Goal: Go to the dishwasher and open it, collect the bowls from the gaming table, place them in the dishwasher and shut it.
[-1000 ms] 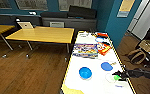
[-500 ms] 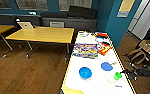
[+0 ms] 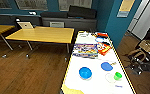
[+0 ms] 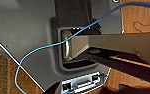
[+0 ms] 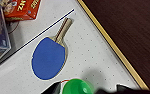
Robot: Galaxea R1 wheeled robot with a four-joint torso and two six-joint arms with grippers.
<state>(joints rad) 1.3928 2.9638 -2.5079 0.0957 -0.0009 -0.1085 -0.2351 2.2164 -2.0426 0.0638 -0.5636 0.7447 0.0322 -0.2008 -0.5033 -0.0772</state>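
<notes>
The green bowl (image 5: 77,87) sits just ahead of the right claw (image 5: 88,90) on the white tabletop (image 5: 96,60), between the claw's dark tips; I cannot tell how wide the claw stands or whether it grips anything. Beyond the bowl a blue paddle (image 5: 49,58) lies with its handle pointing away from the claw toward the table's edge. From the head view the blue bowl (image 3: 85,72) rests farther across the tabletop, so the right arm looks nearer to the green one.
</notes>
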